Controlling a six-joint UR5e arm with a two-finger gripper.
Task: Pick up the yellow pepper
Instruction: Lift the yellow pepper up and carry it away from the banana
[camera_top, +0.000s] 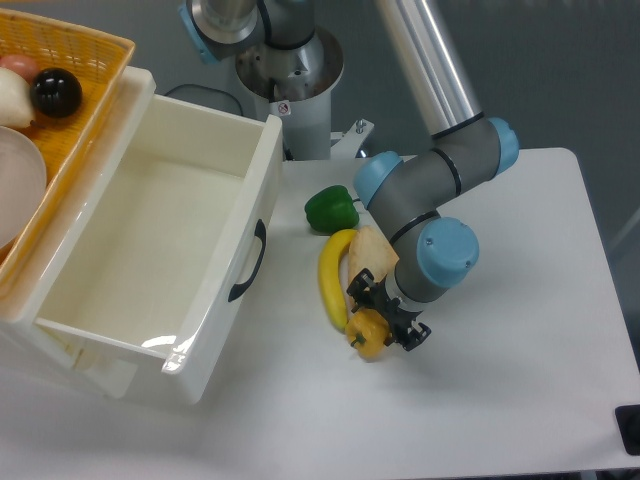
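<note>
I have the gripper (388, 316) right down over the yellow pepper (366, 334), which sits on the white surface (520, 300) just beside the lower end of the banana (333, 277) and touching or nearly touching the pale wedge of bread (370, 256). From this angle the fingers look spread to either side of the pepper's upper half, but I cannot tell whether they have closed on it; the wrist hides the contact. My worry is the crowding: the near finger appears to sit between pepper and bread, so a close could pinch the bread or nudge the banana. The pepper is glossy and lumpy, so an off-centre squeeze may squirt it sideways or let it roll. The green pepper (331, 209) and the open white drawer (150, 250) are well apart.
</note>
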